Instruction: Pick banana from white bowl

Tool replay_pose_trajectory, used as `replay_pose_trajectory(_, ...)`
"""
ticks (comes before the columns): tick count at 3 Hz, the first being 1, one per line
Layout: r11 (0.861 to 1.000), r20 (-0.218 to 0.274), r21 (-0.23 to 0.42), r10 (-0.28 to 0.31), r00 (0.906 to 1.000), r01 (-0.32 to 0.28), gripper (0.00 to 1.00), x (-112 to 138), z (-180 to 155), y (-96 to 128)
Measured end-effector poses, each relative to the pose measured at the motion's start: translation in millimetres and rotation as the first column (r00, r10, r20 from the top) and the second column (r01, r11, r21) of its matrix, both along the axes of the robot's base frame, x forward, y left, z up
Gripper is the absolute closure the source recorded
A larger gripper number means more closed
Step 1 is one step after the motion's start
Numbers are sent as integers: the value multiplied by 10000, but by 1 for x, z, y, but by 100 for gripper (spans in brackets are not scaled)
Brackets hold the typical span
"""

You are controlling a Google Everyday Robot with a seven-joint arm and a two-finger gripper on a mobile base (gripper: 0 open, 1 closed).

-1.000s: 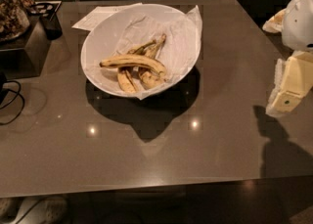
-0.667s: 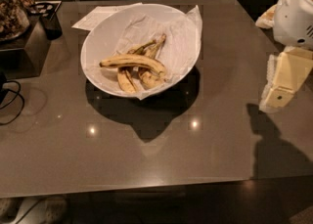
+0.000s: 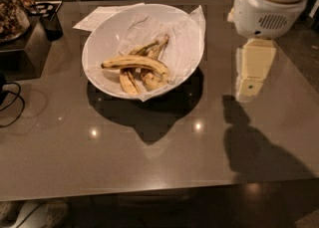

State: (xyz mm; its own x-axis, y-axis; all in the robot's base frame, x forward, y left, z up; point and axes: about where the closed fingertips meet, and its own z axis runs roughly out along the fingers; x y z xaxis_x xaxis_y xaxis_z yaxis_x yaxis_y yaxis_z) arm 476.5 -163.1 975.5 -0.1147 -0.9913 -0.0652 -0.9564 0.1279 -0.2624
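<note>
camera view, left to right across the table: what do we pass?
Dark cup at the back left → white bowl, the banana lying inside it → gripper, hanging over the table right of the bowl.

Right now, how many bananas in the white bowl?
3, all in the white bowl: the long banana across the middle, two crossing under it, stems pointing up-right. Overlap may hide more. Claw hangs right of bowl.
</note>
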Motion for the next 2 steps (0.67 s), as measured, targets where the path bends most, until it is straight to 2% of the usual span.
replay_pose_trajectory(2, 10000, 175, 34, 34, 9998, -35, 0, 3, 2, 2)
